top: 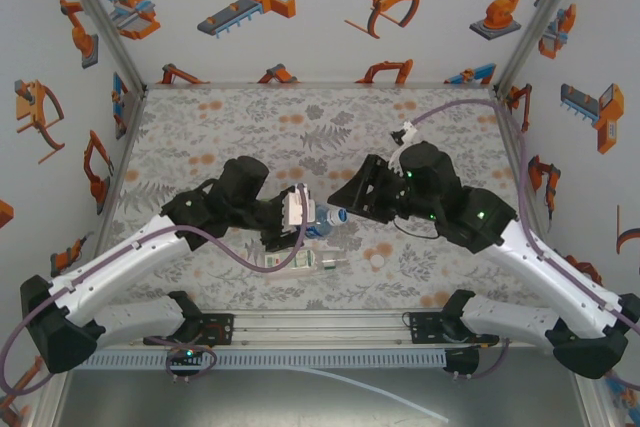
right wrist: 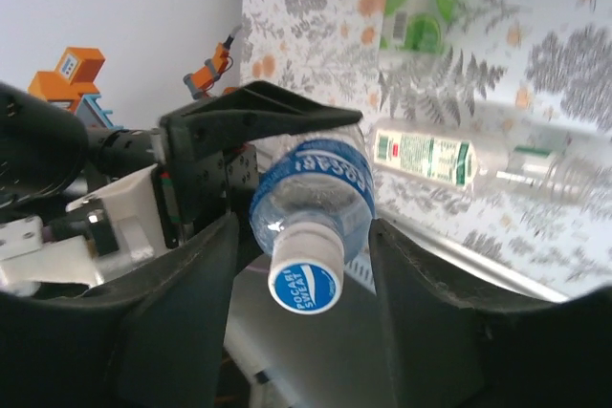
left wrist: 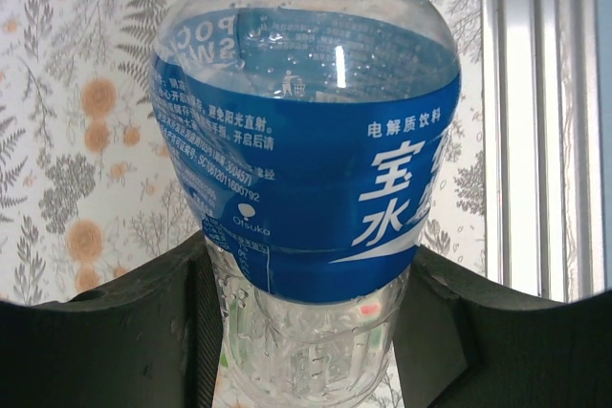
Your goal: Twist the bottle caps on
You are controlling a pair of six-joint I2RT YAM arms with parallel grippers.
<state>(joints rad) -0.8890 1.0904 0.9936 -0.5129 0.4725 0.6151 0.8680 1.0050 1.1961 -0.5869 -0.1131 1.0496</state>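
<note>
The squat blue-labelled bottle [left wrist: 306,150] is held off the table, lying roughly level, with my left gripper [left wrist: 311,269] shut on its clear lower part. Its neck points at my right gripper [right wrist: 304,279], and a white cap with a blue top [right wrist: 306,274] sits on it. The right jaws stand open just short of that cap. From above, the left gripper [top: 300,215] and right gripper [top: 350,209] face each other over the near middle of the table, with the bottle [top: 325,215] between them.
The longer white-labelled bottle [top: 300,262] [right wrist: 430,160] lies on its side on the table below the grippers. The green-labelled bottle [right wrist: 416,21] lies beyond it. A loose white cap [top: 378,260] rests to the right, near the front rail [top: 320,325].
</note>
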